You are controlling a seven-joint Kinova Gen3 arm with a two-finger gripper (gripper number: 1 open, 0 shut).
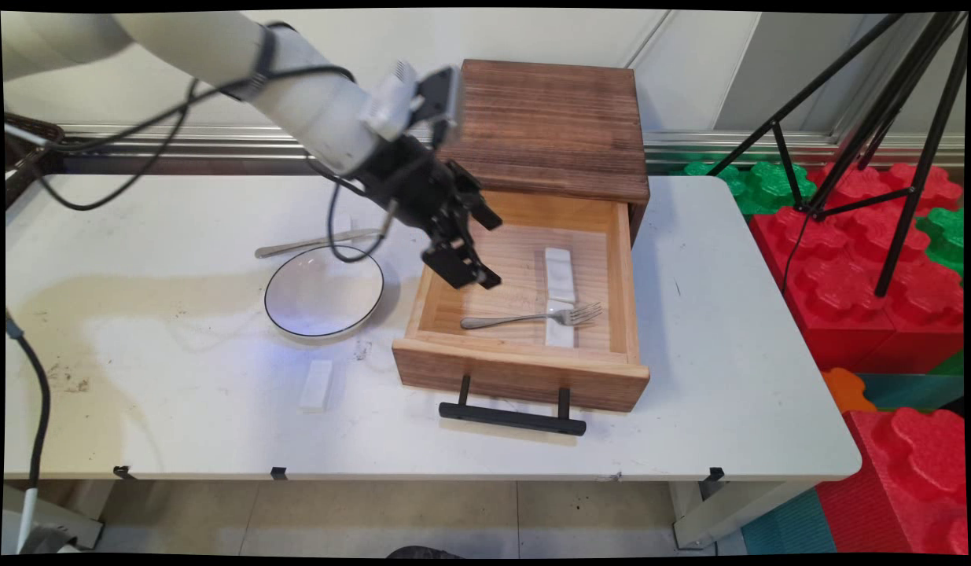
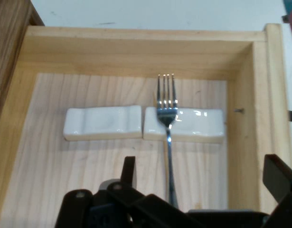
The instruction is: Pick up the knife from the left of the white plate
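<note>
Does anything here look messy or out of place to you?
Mostly tidy. A brownish stain spreads across the table left of the bowl, and one white rest lies alone outside the open drawer, where two others sit, one under the fork.

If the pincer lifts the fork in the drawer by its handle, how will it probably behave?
The fork looks like polished metal, so it is probably stiff but slippery between the fingers. Its neck rests on a white rest, so the thin handle may tilt or pivot when pushed. Being flat, it is unlikely to roll. The open pincer hovers over the drawer.
</note>
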